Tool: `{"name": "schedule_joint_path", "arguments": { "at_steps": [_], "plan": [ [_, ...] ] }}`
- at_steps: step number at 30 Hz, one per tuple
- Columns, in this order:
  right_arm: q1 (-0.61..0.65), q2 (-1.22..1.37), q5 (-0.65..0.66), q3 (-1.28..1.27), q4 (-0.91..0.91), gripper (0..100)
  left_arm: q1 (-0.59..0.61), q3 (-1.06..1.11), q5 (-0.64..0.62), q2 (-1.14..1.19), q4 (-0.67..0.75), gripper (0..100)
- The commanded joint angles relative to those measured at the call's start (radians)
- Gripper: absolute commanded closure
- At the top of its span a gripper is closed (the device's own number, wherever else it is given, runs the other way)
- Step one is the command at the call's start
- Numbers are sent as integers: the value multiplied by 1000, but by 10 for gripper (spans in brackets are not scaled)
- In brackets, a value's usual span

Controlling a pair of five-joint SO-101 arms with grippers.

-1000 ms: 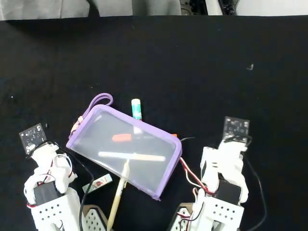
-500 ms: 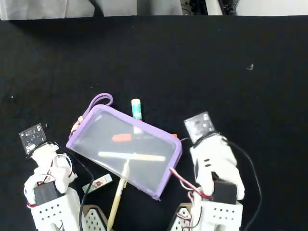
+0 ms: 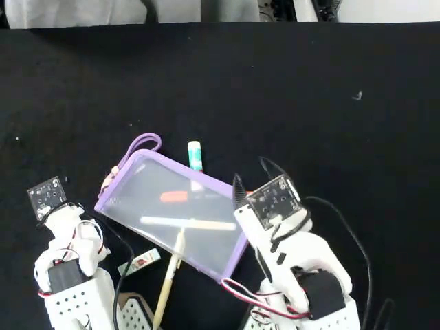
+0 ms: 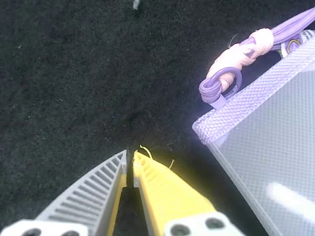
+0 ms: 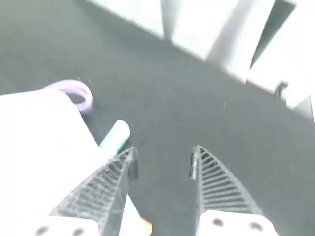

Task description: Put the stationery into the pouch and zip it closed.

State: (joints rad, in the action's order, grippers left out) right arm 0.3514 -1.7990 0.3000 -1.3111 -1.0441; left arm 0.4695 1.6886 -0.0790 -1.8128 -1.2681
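Right jaws: about half open, holding nothing, above the right end of the pouch (image 3: 137, 189).
Left jaws: closed together, empty, low over the counter (image 3: 309, 89), near the pouch's left corner.
Pouch: flat on the counter, clear face up, purple trim, strap (image 3: 143, 142) at its far left corner. Red pen (image 3: 174, 197) and white pen (image 3: 165, 221) lie inside.
Green-and-white stick (image 3: 195, 155): on the counter, sticking out past the pouch's far edge.
Pencil (image 3: 165, 289): crosses the pouch's near edge; over or under it cannot be told.
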Motion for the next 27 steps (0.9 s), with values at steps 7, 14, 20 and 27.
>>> {"name": "schedule_joint_path", "arguments": {
  "at_steps": [7,14,20,27],
  "plan": [
    [147,654,-92,489,107,818,4,12,-6,-6,-5,970],
    [272,1218,-92,858,101,818,4,12,-6,-6,-5,970],
    [307,1620,-92,1121,101,818,4,12,-6,-6,-5,970],
    [307,1977,-92,1406,92,818,4,12,-6,-6,-5,970]
  ]
}}
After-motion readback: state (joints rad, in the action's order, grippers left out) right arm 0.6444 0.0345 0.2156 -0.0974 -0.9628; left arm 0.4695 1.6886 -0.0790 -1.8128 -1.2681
